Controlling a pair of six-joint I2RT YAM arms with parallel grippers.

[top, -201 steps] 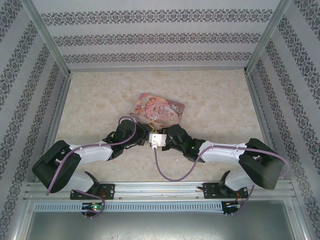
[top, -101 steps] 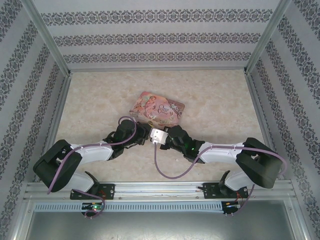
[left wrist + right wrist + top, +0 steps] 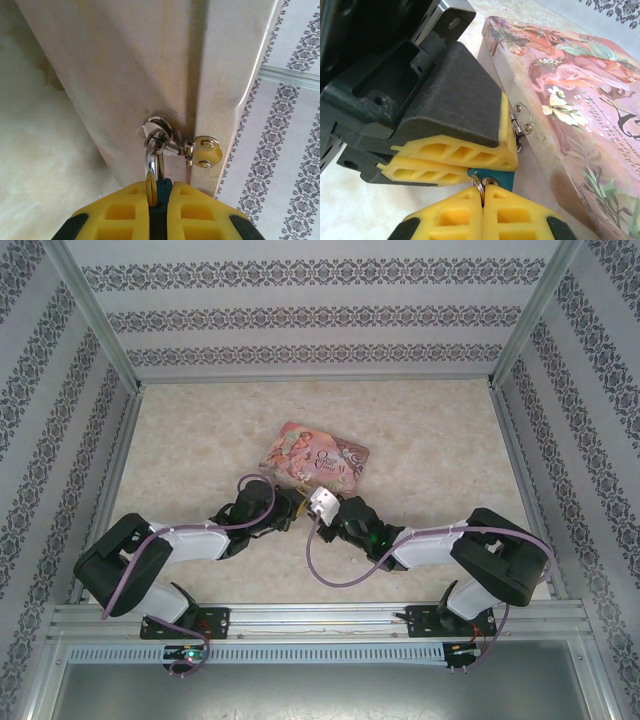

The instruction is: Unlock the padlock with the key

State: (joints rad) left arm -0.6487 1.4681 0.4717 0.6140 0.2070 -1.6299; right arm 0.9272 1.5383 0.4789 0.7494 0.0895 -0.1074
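Note:
The padlock (image 3: 161,189) has a teal body and a silver shackle (image 3: 151,162) that hangs through the hasp loop (image 3: 159,129) on the pink tin's front wall. My left gripper (image 3: 159,194) is shut on the padlock's body. From the right wrist, the teal padlock (image 3: 496,177) peeks out under the left gripper's yellow fingers (image 3: 455,150). My right gripper (image 3: 482,194) is shut on the key (image 3: 487,181), whose ring (image 3: 477,183) sticks out between the pads; the key's tip sits at the padlock's underside. From above, both grippers (image 3: 298,506) meet at the tin's near edge.
The pink illustrated tin (image 3: 315,458) lies flat mid-table, its hinged hasp plate (image 3: 524,123) on the near side. Patterned walls (image 3: 300,315) enclose the table on three sides. Purple cables (image 3: 330,575) loop from both wrists.
The right arm has swung its elbow inward to the left and its wrist has turned, the white camera housing rising toward the tin. Both grippers stay shut at the padlock.

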